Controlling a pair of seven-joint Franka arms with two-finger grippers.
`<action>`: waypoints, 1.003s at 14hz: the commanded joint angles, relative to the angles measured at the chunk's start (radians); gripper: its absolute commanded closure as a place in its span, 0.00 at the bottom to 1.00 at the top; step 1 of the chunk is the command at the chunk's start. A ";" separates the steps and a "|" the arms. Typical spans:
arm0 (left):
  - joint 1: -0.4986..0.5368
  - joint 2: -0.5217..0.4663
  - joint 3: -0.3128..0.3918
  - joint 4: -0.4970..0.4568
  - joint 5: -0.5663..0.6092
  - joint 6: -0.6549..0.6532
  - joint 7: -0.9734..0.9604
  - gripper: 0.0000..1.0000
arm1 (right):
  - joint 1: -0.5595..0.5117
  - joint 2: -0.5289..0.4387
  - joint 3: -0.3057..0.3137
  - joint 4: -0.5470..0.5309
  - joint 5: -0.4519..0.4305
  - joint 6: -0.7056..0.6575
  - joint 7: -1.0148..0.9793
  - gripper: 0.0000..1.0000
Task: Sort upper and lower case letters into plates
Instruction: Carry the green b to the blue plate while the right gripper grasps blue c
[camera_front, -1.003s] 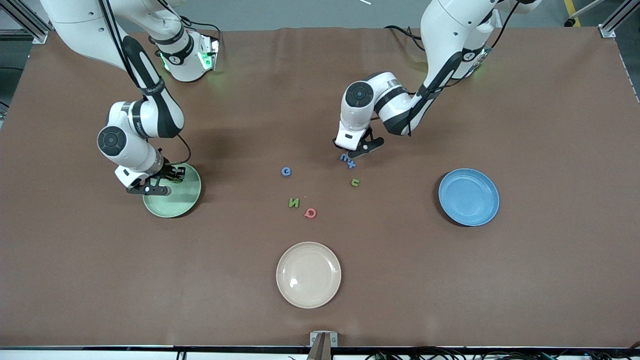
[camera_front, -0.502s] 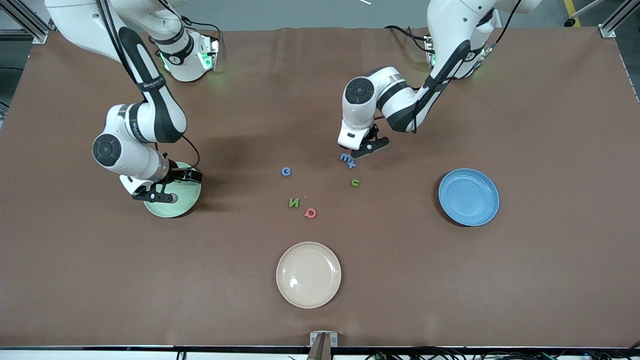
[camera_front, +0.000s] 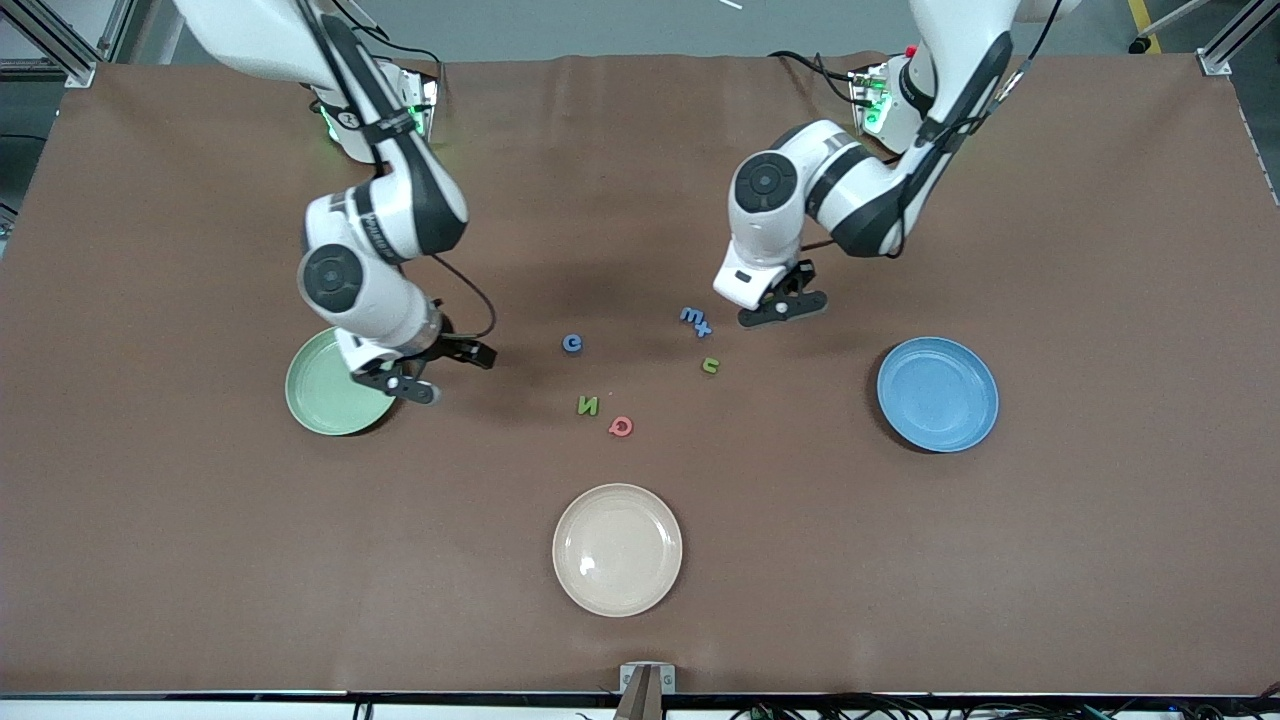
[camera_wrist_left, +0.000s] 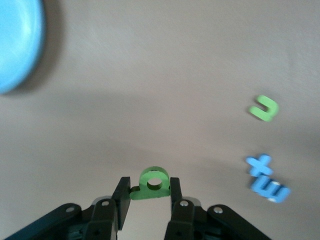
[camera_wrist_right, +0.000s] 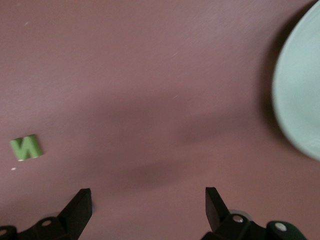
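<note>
Brown surface (camera_front: 1050, 560) carries three plates: mint green plate (camera_front: 322, 397) toward the right arm's end, blue plate (camera_front: 938, 393) toward the left arm's end, cream plate (camera_front: 617, 549) nearest the front camera. We see no letter in any of them. Loose letters lie between: blue c (camera_front: 572, 343), blue m and x (camera_front: 694, 320), green letter (camera_front: 710, 365), green N (camera_front: 587, 405), red letter (camera_front: 621, 427).

Left gripper (camera_wrist_left: 150, 197) is over bare surface near the blue pair, fingers (camera_wrist_left: 121, 195) pinching a small green letter (camera_wrist_left: 152, 183) by its edges. Risk: so slim a hold may slip or twist before the plate.

Right gripper (camera_front: 432, 372) hangs beside the green plate, fingers (camera_wrist_right: 80, 206) wide, empty. Risk: its arm crowding the letters.
</note>
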 joint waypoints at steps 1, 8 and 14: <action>0.098 -0.081 -0.015 -0.025 -0.004 -0.044 0.211 0.91 | 0.086 0.070 -0.011 0.034 0.012 0.073 0.075 0.00; 0.371 -0.124 -0.015 -0.045 -0.004 -0.032 0.672 0.90 | 0.231 0.182 -0.015 0.014 0.009 0.244 0.240 0.02; 0.526 -0.055 -0.011 -0.054 -0.003 0.087 0.879 0.90 | 0.285 0.183 -0.020 -0.035 0.006 0.287 0.248 0.22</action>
